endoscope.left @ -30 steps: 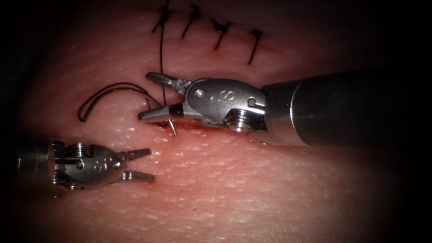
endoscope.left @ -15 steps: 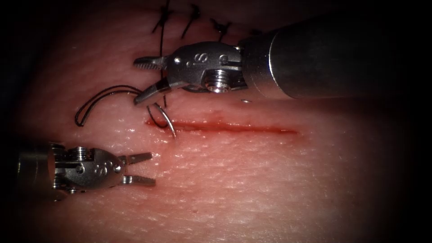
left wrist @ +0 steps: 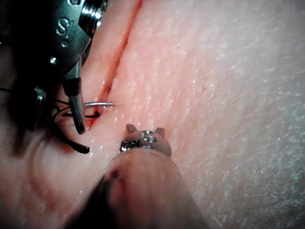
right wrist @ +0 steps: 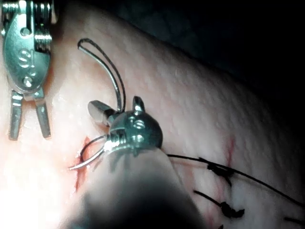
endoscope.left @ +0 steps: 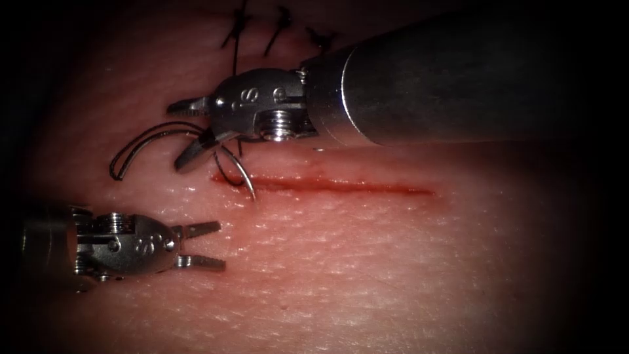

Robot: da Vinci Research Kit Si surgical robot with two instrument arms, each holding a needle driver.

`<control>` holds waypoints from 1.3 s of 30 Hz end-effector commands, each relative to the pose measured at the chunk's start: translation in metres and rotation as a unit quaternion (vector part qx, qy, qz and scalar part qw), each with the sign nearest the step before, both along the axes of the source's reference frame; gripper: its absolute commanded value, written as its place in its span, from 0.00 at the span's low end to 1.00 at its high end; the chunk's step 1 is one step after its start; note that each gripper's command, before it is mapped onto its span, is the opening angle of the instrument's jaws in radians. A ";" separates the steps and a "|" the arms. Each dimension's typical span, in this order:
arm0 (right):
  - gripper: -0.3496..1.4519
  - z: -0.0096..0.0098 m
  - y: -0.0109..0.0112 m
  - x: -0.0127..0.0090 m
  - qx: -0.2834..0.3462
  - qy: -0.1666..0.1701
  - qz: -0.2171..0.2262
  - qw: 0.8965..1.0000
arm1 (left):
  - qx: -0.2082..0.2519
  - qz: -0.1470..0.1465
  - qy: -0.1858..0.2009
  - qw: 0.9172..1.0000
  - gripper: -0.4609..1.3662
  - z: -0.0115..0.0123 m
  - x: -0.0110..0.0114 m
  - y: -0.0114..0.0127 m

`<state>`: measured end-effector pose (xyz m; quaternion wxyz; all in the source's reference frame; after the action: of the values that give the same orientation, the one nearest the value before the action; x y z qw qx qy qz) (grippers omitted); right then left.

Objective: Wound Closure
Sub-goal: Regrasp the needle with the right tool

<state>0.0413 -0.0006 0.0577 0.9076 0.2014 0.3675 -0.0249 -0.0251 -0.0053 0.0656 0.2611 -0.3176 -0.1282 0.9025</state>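
Right tool (endoscope.left: 190, 131): fingers spread apart, grasping nothing, positioned above the left end of the cut (endoscope.left: 341, 187) in the endoscope view. Its lower finger sits just beside the upper part of the needle (endoscope.left: 241, 172); contact cannot be confirmed.

Needle: standing in the tissue (endoscope.left: 367, 262) at the left end of the cut, its curve arching over the cut, one end showing just below the cut. Neither tool holds it.

Thread (endoscope.left: 141, 147): a dark loop lies on the tissue left of the right tool.

Left tool (endoscope.left: 200, 246): fingers spread apart, empty, lying below and left of the cut, well apart from the needle.

Finished dark stitches (endoscope.left: 278, 26) sit on an upper line, partly behind the right tool's shaft.
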 end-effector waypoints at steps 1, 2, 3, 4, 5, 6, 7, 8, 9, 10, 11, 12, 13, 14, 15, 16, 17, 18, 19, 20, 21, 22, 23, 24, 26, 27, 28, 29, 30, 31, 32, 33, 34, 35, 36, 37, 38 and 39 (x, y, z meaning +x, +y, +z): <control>0.85 0.0000 0.0000 0.0001 0.003 -0.004 -0.006 1.000 | 0.001 0.001 -0.001 1.000 0.43 0.0000 0.0000 0.0000; 0.84 0.0002 0.0000 0.0002 0.007 -0.009 -0.013 1.000 | 0.001 0.001 -0.001 1.000 0.43 0.0000 0.0000 0.0000; 0.82 0.0004 0.0001 0.0002 0.012 -0.012 -0.021 1.000 | 0.001 0.001 -0.001 1.000 0.43 0.0000 0.0000 0.0000; 0.82 0.0004 0.0001 0.0002 0.012 -0.013 -0.022 1.000 | 0.001 0.001 -0.001 1.000 0.43 0.0000 0.0000 0.0000; 0.78 0.0005 0.0001 0.0002 0.015 -0.011 -0.024 1.000 | 0.001 0.002 -0.001 1.000 0.43 0.0000 0.0001 0.0000; 0.76 0.0005 0.0002 0.0003 0.017 -0.011 -0.024 1.000 | 0.001 0.002 -0.001 1.000 0.43 0.0000 0.0001 0.0000; 0.75 0.0005 0.0002 0.0003 0.017 -0.011 -0.024 1.000 | 0.001 0.002 -0.001 1.000 0.43 0.0000 0.0001 0.0000; 0.72 0.0005 0.0003 0.0004 0.017 -0.011 -0.023 1.000 | 0.001 0.002 -0.001 1.000 0.43 0.0000 0.0001 0.0000; 0.71 0.0005 0.0003 0.0006 0.017 -0.011 -0.023 1.000 | 0.001 0.002 -0.001 1.000 0.43 0.0000 0.0001 0.0000; 0.71 0.0005 0.0003 0.0007 0.017 -0.011 -0.022 1.000 | 0.001 0.002 -0.001 1.000 0.43 0.0000 0.0001 0.0000; 0.62 0.0004 0.0003 0.0010 0.022 -0.009 -0.023 0.999 | 0.001 0.002 -0.001 1.000 0.43 0.0000 0.0001 0.0000; 0.55 0.0004 0.0003 0.0012 0.023 -0.007 -0.026 0.999 | 0.001 0.002 -0.001 1.000 0.43 0.0000 0.0001 0.0000; 0.42 0.0003 0.0003 0.0014 0.023 -0.007 -0.028 0.999 | 0.001 0.002 -0.001 1.000 0.43 0.0000 0.0001 0.0000; 0.14 0.0003 0.0003 0.0017 0.026 -0.003 -0.032 0.999 | 0.001 0.002 -0.002 1.000 0.42 0.0000 0.0001 0.0000; 0.00 0.0002 0.0003 0.0018 0.030 0.000 -0.034 0.999 | 0.001 0.002 -0.002 1.000 0.42 0.0000 0.0001 0.0000; 0.00 0.0002 0.0004 0.0021 0.029 0.002 -0.037 0.999 | 0.001 0.002 -0.002 1.000 0.42 0.0000 0.0001 -0.0001; 0.00 0.0001 0.0005 0.0022 0.029 0.006 -0.042 0.999 | 0.001 0.002 -0.002 1.000 0.42 0.0000 0.0002 -0.0001; 0.00 0.0000 0.0006 0.0023 0.028 0.009 -0.045 0.999 | 0.001 0.003 -0.002 1.000 0.42 0.0000 0.0002 -0.0001; 0.00 -0.0001 0.0009 0.0023 0.021 0.012 -0.046 0.999 | 0.001 0.003 -0.002 1.000 0.42 -0.0001 0.0003 -0.0001; 0.00 -0.0001 0.0010 0.0023 0.017 0.013 -0.046 0.999 | 0.001 0.003 -0.002 1.000 0.42 -0.0001 0.0003 -0.0001; 0.00 -0.0002 0.0012 0.0022 0.014 0.016 -0.042 0.999 | 0.000 0.003 -0.001 1.000 0.42 -0.0001 0.0003 -0.0001; 0.00 -0.0002 0.0015 0.0021 0.010 0.022 -0.037 0.999 | 0.000 0.003 -0.002 1.000 0.42 -0.0001 0.0004 -0.0001; 0.00 -0.0003 0.0016 0.0019 0.006 0.027 -0.030 0.999 | 0.000 0.003 -0.002 1.000 0.42 -0.0001 0.0004 -0.0001; 0.00 -0.0003 0.0017 0.0018 0.001 0.031 -0.024 0.999 | 0.000 0.004 -0.002 1.000 0.42 -0.0001 0.0004 -0.0001; 0.00 -0.0004 0.0018 0.0014 -0.010 0.035 -0.012 0.999 | 0.000 0.004 -0.001 1.000 0.42 -0.0001 0.0005 -0.0001; 0.00 -0.0004 0.0017 0.0012 -0.016 0.046 -0.002 0.999 | 0.000 0.004 -0.001 1.000 0.42 -0.0001 0.0005 -0.0001; 0.00 -0.0005 0.0016 0.0008 -0.024 0.064 0.014 0.998 | -0.001 0.003 0.000 1.000 0.43 -0.0001 0.0005 0.0000; 0.00 -0.0005 0.0015 0.0007 -0.027 0.068 0.020 0.997 | 0.000 0.003 0.000 1.000 0.43 -0.0001 0.0005 0.0000; 0.00 -0.0006 0.0014 0.0003 -0.036 0.081 0.034 0.995 | 0.000 0.003 0.003 1.000 0.42 -0.0002 0.0005 0.0002; 0.00 -0.0007 0.0013 -0.0002 -0.047 0.098 0.055 0.992 | -0.002 0.000 0.001 1.000 0.41 -0.0003 0.0005 0.0005; 0.00 -0.0008 0.0012 -0.0005 -0.052 0.106 0.066 0.991 | -0.003 -0.001 -0.002 1.000 0.40 -0.0004 0.0005 0.0006; 0.00 -0.0008 0.0012 -0.0007 -0.055 0.112 0.074 0.989 | -0.002 -0.001 -0.002 1.000 0.40 -0.0005 0.0005 0.0008; 0.00 -0.0009 0.0012 -0.0011 -0.059 0.121 0.089 0.987 | -0.003 -0.002 -0.004 1.000 0.39 -0.0005 0.0004 0.0010; 0.00 -0.0010 0.0011 -0.0016 -0.063 0.138 0.111 0.982 | -0.002 -0.003 -0.006 1.000 0.38 -0.0006 0.0004 0.0013; 0.00 -0.0010 0.0011 -0.0016 -0.064 0.141 0.115 0.981 | -0.002 -0.003 -0.007 1.000 0.37 -0.0006 0.0004 0.0014; 0.00 -0.0011 0.0010 -0.0019 -0.066 0.150 0.126 0.978 | -0.002 -0.004 -0.009 1.000 0.37 -0.0006 0.0004 0.0017; 0.00 -0.0011 0.0010 -0.0022 -0.068 0.156 0.136 0.976 | -0.002 -0.004 -0.010 1.000 0.37 -0.0006 0.0004 0.0019; 0.00 -0.0011 0.0009 -0.0025 -0.072 0.166 0.149 0.972 | -0.002 -0.003 -0.011 1.000 0.37 -0.0004 0.0004 0.0021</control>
<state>0.0386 0.0003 0.0564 0.8366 0.0702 0.5408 0.0531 -0.0246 -0.0030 0.0651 0.2620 -0.3275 -0.1254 0.8991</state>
